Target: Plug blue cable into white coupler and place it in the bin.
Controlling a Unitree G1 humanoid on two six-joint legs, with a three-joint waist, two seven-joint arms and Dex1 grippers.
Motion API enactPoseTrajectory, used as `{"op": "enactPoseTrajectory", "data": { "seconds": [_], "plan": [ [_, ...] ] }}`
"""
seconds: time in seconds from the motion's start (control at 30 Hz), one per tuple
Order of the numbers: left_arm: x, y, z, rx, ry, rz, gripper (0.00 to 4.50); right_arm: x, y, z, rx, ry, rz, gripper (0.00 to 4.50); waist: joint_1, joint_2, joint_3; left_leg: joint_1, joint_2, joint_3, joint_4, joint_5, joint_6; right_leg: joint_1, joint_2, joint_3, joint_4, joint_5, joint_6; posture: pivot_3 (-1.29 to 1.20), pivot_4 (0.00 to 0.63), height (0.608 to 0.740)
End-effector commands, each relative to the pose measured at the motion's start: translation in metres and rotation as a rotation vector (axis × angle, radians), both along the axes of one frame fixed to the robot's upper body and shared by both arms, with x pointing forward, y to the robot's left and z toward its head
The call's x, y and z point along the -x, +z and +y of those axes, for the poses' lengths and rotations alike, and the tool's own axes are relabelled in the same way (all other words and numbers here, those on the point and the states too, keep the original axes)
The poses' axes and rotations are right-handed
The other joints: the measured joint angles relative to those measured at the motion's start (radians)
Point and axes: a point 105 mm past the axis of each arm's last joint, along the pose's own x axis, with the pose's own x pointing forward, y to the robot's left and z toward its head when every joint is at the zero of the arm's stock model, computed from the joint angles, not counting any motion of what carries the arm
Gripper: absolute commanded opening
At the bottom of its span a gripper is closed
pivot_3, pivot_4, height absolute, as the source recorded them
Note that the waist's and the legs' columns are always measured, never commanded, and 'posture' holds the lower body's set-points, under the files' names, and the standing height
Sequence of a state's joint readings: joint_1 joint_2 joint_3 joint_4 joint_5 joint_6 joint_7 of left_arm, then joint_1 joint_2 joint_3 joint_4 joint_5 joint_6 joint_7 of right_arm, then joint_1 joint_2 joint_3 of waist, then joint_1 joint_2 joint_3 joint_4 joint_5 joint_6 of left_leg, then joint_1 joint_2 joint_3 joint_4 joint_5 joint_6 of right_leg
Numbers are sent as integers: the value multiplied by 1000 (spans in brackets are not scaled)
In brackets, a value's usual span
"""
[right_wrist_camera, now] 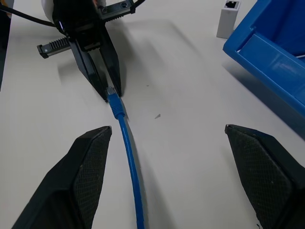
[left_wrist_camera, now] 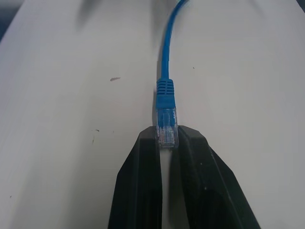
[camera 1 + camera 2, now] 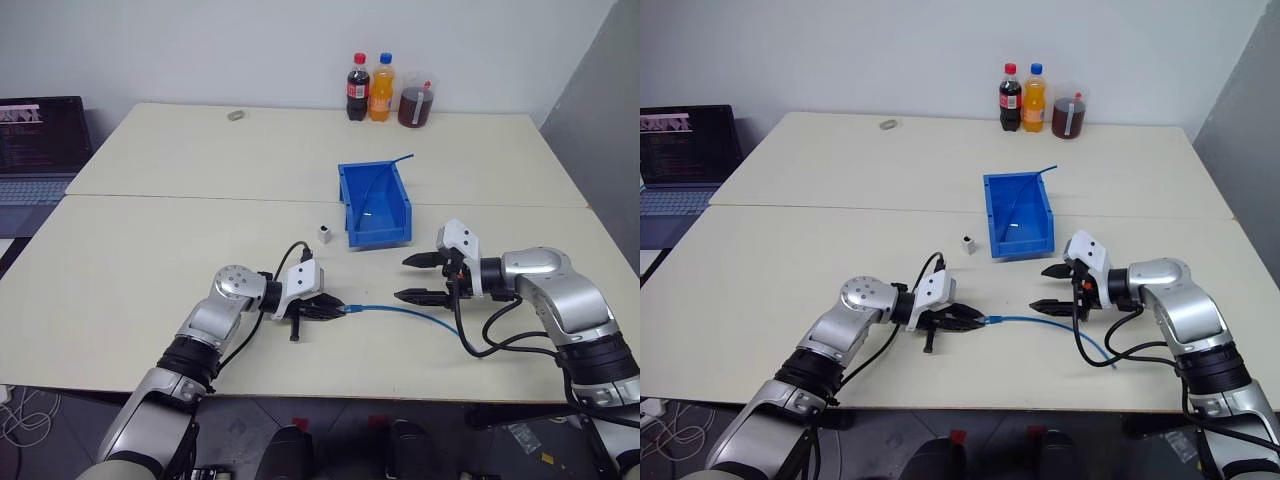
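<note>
Two tables pushed together (image 3: pixel 150 250) carry everything, w/ the bin (image 3: pixel 373 205) sitting mid-table and already holding a second blue cord (image 3: pixel 385 172) that pokes over its back rim. Risk there: we could mix up the cords later, or snag that one when we drop ours in.

Our right gripper (image 3: pixel 418 277) hangs wide open just above the tabletop, empty, w/ the blue cable (image 1: pixel 129 157) running on the table below its fingers. If it shuts now it'd close on air, not on the cord.

Our left gripper (image 3: pixel 328 310) is clenched on the cable's clear plug; in the left wrist view only the plug's very end sits between the fingertips (image 2: pixel 145 143). That's a shallow pinch, we reckon: plug may twist or pop out once lifted, esp. w/ the cord dragging behind.

Smallest worry is the white coupler (image 3: pixel 325 234), standing upright just beside the bin's front left corner, well apart from both grippers. It's light & unheld, so pushing the plug in one-handed prob. just shoves it or tips it over.
</note>
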State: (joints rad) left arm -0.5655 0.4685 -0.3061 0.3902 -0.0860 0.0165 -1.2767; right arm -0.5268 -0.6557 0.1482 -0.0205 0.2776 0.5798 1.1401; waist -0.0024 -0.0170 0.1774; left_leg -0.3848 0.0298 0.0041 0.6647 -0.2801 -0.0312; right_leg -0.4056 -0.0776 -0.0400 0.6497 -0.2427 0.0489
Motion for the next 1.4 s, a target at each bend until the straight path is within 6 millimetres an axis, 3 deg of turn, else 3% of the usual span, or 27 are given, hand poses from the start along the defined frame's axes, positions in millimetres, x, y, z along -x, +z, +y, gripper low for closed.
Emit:
{"op": "enactPoseTrajectory", "data": {
  "seconds": [0.03, 0.17, 0.23, 0.43, 0.53, 0.63, 0.73, 0.9, 1.07, 1.23, 1.4],
  "plan": [
    [1, -1, 1, -20, -10, -7, 232, -1, 16, 3, -25, 12, -57, 4044, 0, 0, 0, 0, 0, 0, 0, 0, 0, 0, 0, 0, 0, 0, 0, 0, 150, 740],
    [-4, 6, 5, -4, 32, -6, 232, 3, 21, 5, -41, 19, -58, 4044, 0, 0, 0, 0, 0, 0, 0, 0, 0, 0, 0, 0, 0, 0, 0, 0, 150, 740],
    [-12, 22, 10, 62, 100, 32, 232, 11, 32, 10, -85, 27, -41, 4044, 0, 0, 0, 0, 0, 0, 0, 0, 0, 0, 0, 0, 0, 0, 0, 0, 150, 740],
    [-16, 70, 21, 348, 285, 336, 232, 45, 64, 26, -366, 14, 186, 4044, -2, -1, 1, -1, 0, -3, 0, 0, 0, 0, 0, -1, 0, 0, 0, 0, 150, 740],
    [-15, 84, 22, 480, 359, 444, 232, 51, 64, 28, -459, -26, 276, 4044, -2, -2, 1, -1, 1, -3, 0, 0, 0, 0, 0, -1, 0, 0, 0, 0, 150, 740],
    [-12, 101, 18, 606, 373, 548, 232, 45, 55, 29, -518, -105, 323, 4044, -1, -2, 1, -1, 1, -3, 0, 0, 0, 0, 0, -1, 1, 0, 0, 0, 150, 740],
    [0, 120, 6, 688, 302, 624, 232, 19, 41, 31, -540, -233, 317, 4044, -2, -2, 1, -1, 0, -3, 0, 0, 0, 0, 0, 0, 1, 0, 0, 0, 150, 740],
    [12, 124, -3, 700, 263, 670, 232, 7, 57, 46, -683, -177, 391, 4044, -8, -2, 1, 0, 0, -2, 0, 0, 0, 0, 0, 1, 2, 0, 0, 0, 150, 740],
    [20, 121, -7, 694, 242, 697, 232, 14, 74, 54, -757, -50, 485, 4044, -16, -2, 1, 0, 0, -2, 0, 0, 0, 0, 1, 1, 2, 0, 0, 0, 150, 740],
    [21, 122, -8, 698, 241, 705, 232, 27, 78, 57, -726, 54, 546, 4044, -15, -2, 1, 0, 0, -2, 0, 0, 0, 0, 1, 1, 1, 0, 0, 0, 150, 740],
    [22, 124, -7, 702, 232, 707, 232, 27, 77, 62, -716, 64, 552, 4044, -19, -2, 1, 0, 0, -2, -1, 0, 0, 0, 1, 1, 1, 0, 0, 0, 150, 740]
  ]
}}
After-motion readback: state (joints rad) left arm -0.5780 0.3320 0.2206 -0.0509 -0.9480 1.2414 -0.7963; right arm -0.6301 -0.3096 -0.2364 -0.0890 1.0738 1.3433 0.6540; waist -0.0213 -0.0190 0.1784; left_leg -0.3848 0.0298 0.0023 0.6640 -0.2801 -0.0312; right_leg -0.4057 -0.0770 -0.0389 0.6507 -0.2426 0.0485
